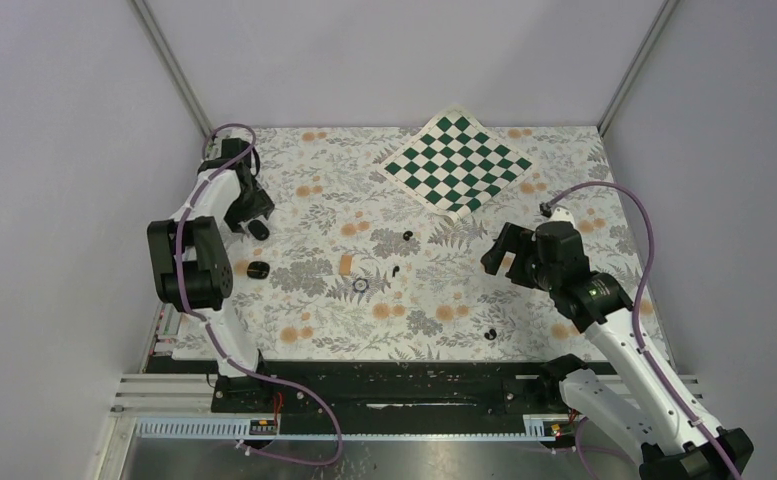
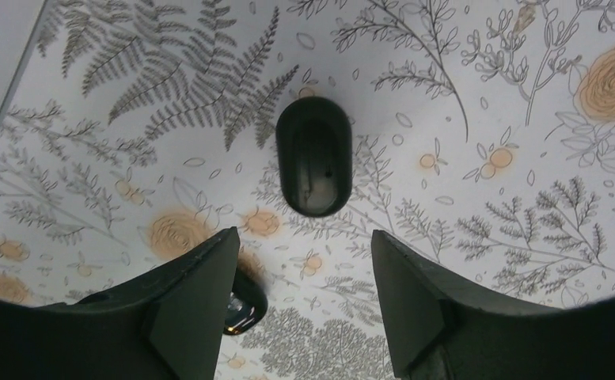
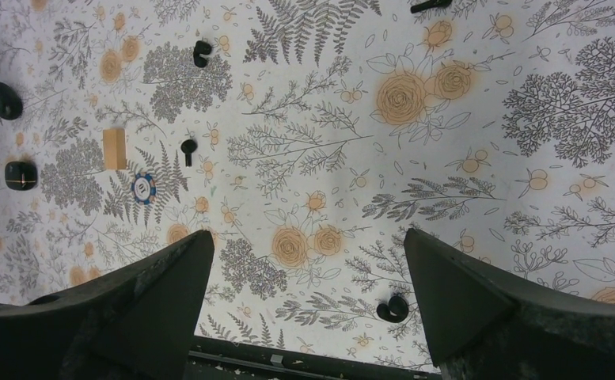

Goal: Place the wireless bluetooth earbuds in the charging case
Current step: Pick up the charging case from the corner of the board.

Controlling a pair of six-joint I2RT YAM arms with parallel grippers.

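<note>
Black charging case (image 2: pixel 313 158) lies just ahead of the left gripper (image 2: pixel 305 237), jaws apart; the right gripper (image 3: pixel 308 233) has jaws apart too.

The tablecloth (image 1: pixel 434 300) looks like matt printed cloth. The fingers (image 2: pixel 185 317) of the left gripper (image 2: pixel 304 253) are matt black plastic, faintly grainy. At twelve o'clock from them, the black oval shell (image 2: pixel 313 158) is smooth and dull. The charging case (image 2: pixel 244 305) and the earbud (image 3: pixel 398 309) are glossy black.

No readable text, no legible labels, brands, numbers or signs visible
</note>
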